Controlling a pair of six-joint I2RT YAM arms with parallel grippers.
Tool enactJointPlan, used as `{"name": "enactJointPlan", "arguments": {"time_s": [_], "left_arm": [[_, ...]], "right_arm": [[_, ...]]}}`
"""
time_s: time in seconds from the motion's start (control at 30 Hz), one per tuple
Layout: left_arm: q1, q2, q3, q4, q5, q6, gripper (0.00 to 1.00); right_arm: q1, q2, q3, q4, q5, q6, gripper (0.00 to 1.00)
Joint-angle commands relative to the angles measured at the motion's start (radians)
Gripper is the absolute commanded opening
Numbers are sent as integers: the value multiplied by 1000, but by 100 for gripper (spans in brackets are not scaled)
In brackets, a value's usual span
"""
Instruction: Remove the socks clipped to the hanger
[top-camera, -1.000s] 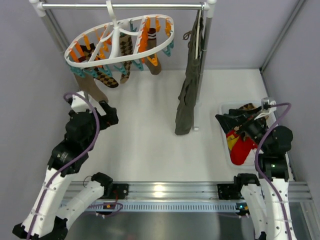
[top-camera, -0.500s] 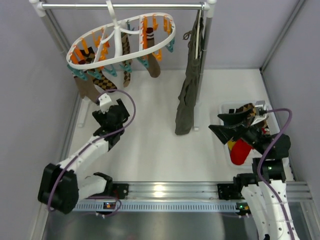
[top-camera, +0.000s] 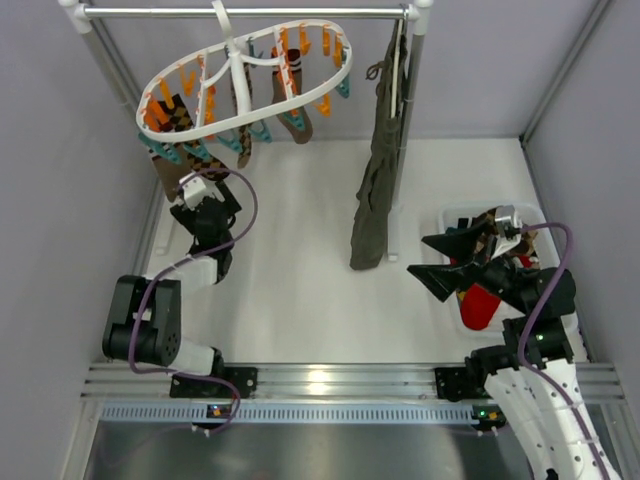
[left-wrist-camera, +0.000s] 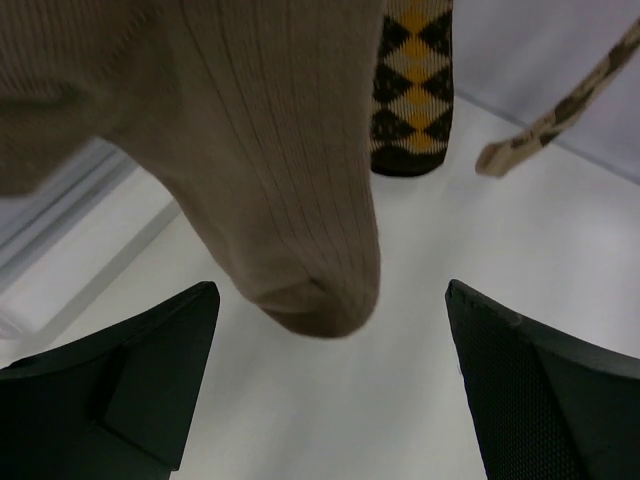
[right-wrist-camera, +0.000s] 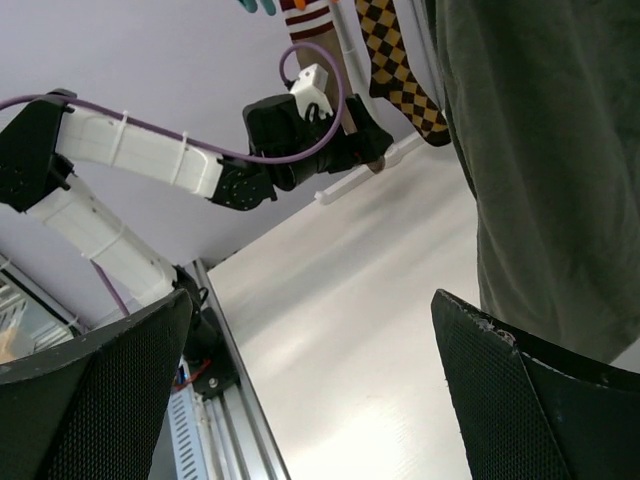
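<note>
Fingers (left-wrist-camera: 150, 380) of the left gripper (left-wrist-camera: 332, 300) stand spread wide and hold nothing. Between their tips hangs the rounded toe of a plain tan ribbed sock (left-wrist-camera: 270, 170), and the wrist view shows neither pad touching it. Just past it dangles an argyle sock (left-wrist-camera: 412, 90) in black, brown and orange diamonds, and off to the right a thin patterned sock (left-wrist-camera: 560, 105) is seen edge-on. Above them the hanger (top-camera: 340, 75), a white oval frame with crossbars and orange and teal clips, hangs tilted from a metal rail (top-camera: 300, 12), with the socks clipped along its left and middle. The right gripper (top-camera: 432, 258) is likewise fully parted and empty. It is well apart from the hanger, beside a bin (top-camera: 455, 215) of red clothes, with a dark olive garment (top-camera: 375, 200) between it and the socks.
</note>
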Motion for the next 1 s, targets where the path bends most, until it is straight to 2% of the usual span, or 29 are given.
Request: {"name": "enactJointPlan", "arguments": {"time_s": [0.0,0.07,0.17,0.2,0.37,0.63,0.87,0.9,0.93,0.97], "left_arm": [[45,11,-20,204,57,59,98],[54,5,-53,238,57,84,98],[118,-7,-82,275,170,92,98],[166,-6,-86,292,250,101,98],[244,51,-40,300,373,191,98],[260,192,109,300,412,218,98],[261,255,183,300,329,208,97],[261,258,189,300,326,210,94],[260,260,194,300,326,210,80],[261,260,195,300,330,210,62]], "right_arm": [[40,17,17,21,13,-67,99],[45,28,28,-5,27,-95,99],[63,30,43,-47,48,-146,99],[71,28,40,-47,51,-156,99],[98,26,33,-47,52,-167,99],[134,34,34,-47,41,-181,99],[143,45,34,-42,48,-187,99],[145,45,34,-41,48,-187,99],[145,46,34,-39,48,-187,99],[146,46,33,-39,50,-187,100]]}}
